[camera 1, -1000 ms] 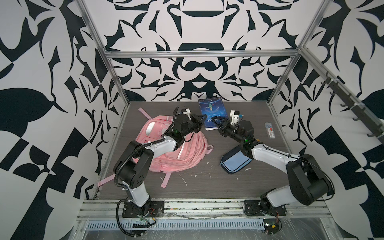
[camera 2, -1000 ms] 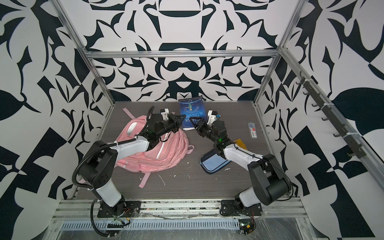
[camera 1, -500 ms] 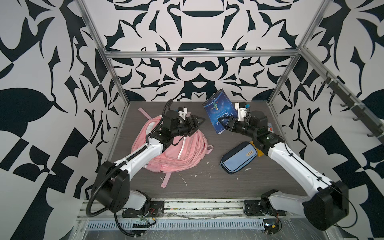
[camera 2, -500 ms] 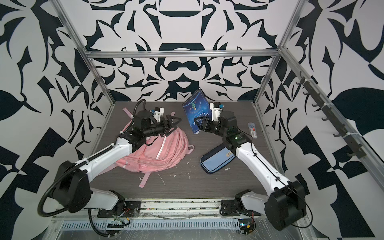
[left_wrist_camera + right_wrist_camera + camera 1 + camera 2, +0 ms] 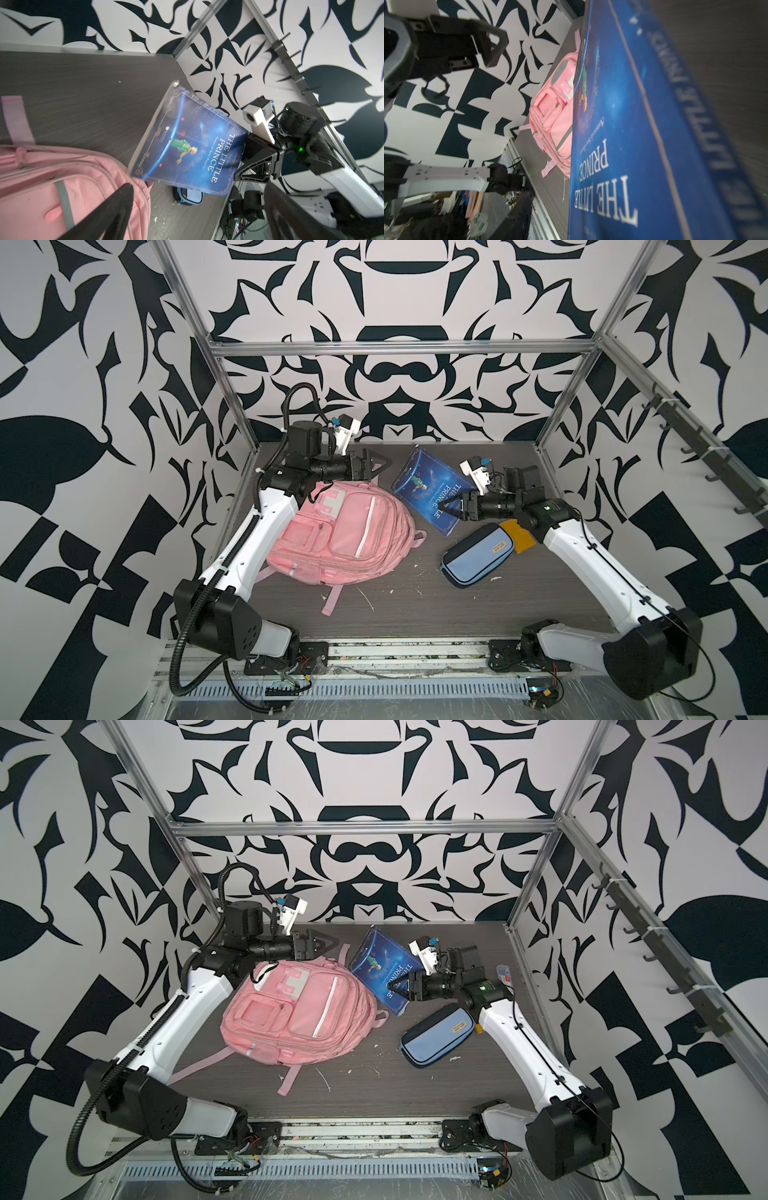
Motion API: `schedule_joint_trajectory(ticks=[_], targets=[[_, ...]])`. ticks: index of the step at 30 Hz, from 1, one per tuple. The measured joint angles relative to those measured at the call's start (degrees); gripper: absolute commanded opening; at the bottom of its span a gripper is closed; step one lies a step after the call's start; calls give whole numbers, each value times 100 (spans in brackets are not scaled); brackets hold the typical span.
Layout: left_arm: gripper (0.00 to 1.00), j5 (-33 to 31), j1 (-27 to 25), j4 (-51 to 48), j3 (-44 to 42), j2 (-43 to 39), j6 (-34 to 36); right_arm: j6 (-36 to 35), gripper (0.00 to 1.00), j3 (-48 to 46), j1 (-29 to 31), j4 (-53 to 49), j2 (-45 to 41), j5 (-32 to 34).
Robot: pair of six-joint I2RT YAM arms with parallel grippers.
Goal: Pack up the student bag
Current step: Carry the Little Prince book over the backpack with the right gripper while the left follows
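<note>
Lying flat on the table's left half, the pink student bag sits close to the light-blue pencil case toward the right edge, while farther back the right gripper clamps a tilted Little Prince book and the left gripper hangs wide open over the bag's far end.

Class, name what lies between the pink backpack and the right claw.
A blue book, gripped by the right claw, fills the gap beside the backpack; both top views show it.
</note>
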Motion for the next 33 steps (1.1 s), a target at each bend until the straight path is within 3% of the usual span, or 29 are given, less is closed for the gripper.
schedule_joint_trajectory(ticks=[4,11,17,19,22,24,25,26,28,31,33], targets=[[99,446,0,-42,142,474,463,-116,0,184,-15,-131,-4,-514],[100,1029,-50,131,76,955,525,-177,0,315,-31,-188,-48,-1104],[86,1534,-216,205,50,1084,450,-245,0,404,-31,-256,-48,-1272],[69,1657,-262,269,2,1084,398,-245,0,428,-31,-258,-48,-1307],[27,1784,-284,385,-79,1084,323,-260,0,485,-31,-275,-20,-1335],[4,1943,-284,538,-157,1080,251,-262,0,505,-33,-310,4,-1311],[0,2015,-284,634,-203,1071,195,-262,0,507,-33,-330,28,-1285],[0,2024,-284,745,-269,1051,122,-273,7,507,-42,-352,61,-1268],[0,2044,-282,925,-409,1019,-11,-289,33,525,-44,-387,109,-1217],[0,2035,-264,1274,-710,927,-293,-278,49,538,-17,-439,127,-962],[0,2009,-232,1668,-964,815,-599,-173,72,509,13,-369,76,-688]])
